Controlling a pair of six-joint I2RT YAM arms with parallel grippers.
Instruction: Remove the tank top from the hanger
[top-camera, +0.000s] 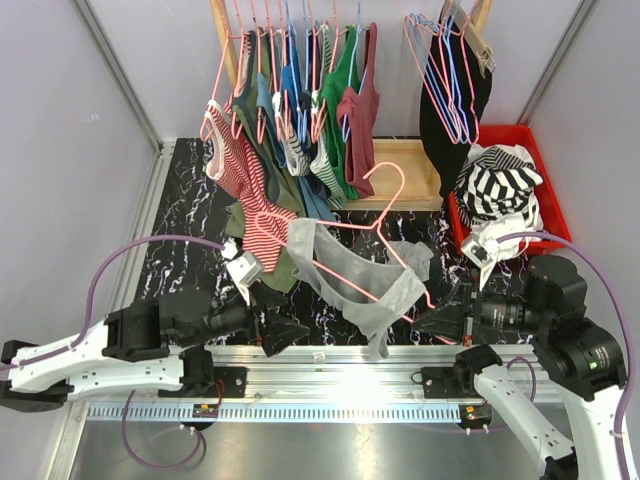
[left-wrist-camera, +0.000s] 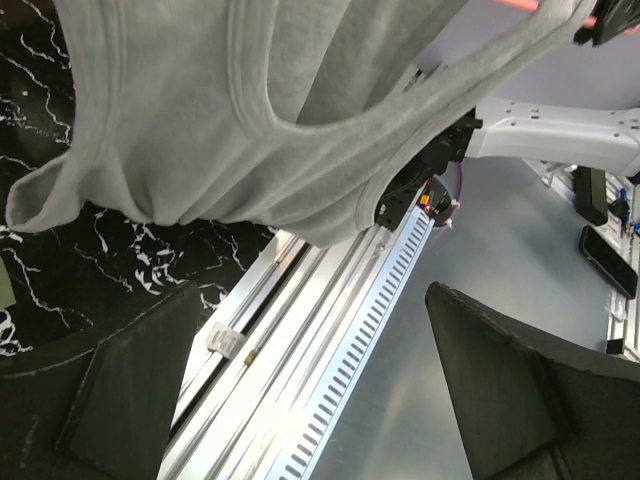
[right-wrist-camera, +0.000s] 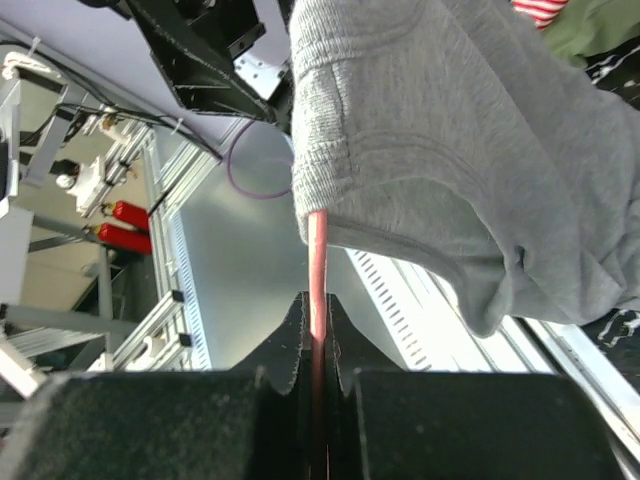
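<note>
Right gripper (right-wrist-camera: 318, 312) pinches hanger (right-wrist-camera: 317, 255), left gripper (left-wrist-camera: 312, 292) spread — red bin (top-camera: 505, 133) holds seemingly striped garments (top-camera: 497, 183).

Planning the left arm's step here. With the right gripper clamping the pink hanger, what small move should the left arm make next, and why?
Probably advance the open left gripper to close on the grey tank top hanging ahead of it. The right gripper is shut on the hanger, and the top drapes over that hanger, so gripping cloth seems needed to pull it off.
</note>
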